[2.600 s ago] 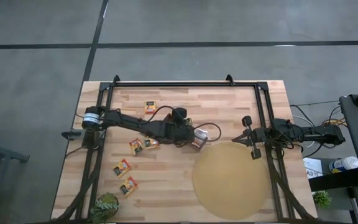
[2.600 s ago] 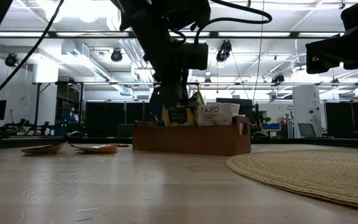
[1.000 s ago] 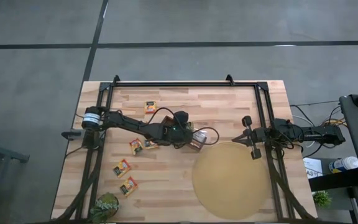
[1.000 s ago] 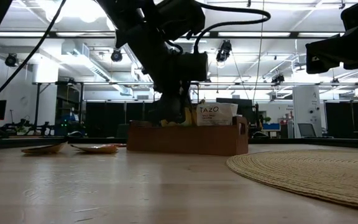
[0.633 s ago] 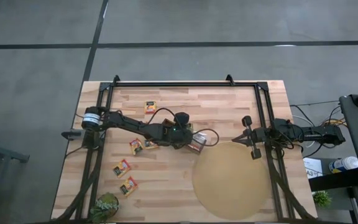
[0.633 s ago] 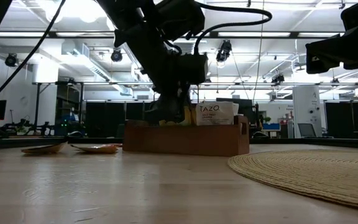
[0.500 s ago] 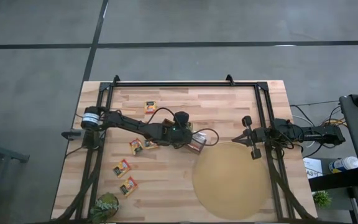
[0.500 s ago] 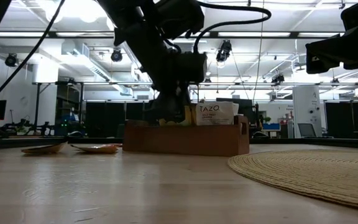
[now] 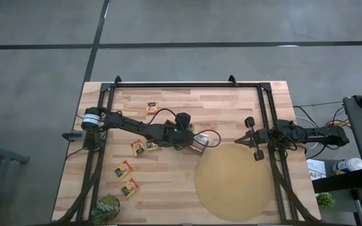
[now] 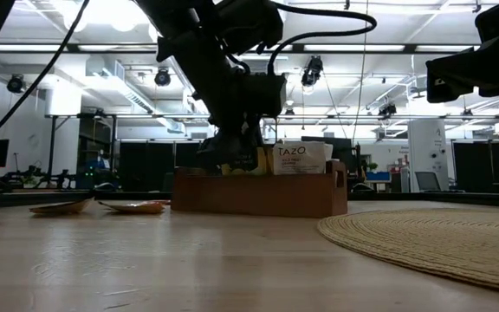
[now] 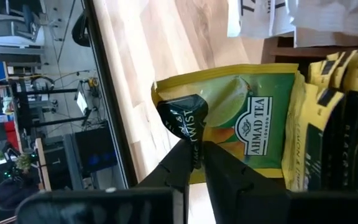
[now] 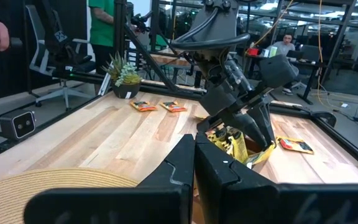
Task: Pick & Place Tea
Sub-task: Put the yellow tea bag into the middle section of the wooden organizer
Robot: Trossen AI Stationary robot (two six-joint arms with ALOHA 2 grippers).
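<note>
Two dark robot arms
Black jointed links, looping black cables; the left arm [image 9: 137,127] has a silver band near its base.

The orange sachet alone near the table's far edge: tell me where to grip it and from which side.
Come straight down on the orange sachet: it lies flat on bare wood with nothing beside it. Pinch across two opposite edges, or slide one finger under a corner to lift it first.

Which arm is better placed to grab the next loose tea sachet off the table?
Left. Its hand is at the box, near the loose sachets. The right hand sits shut at the mat's far edge.
</note>
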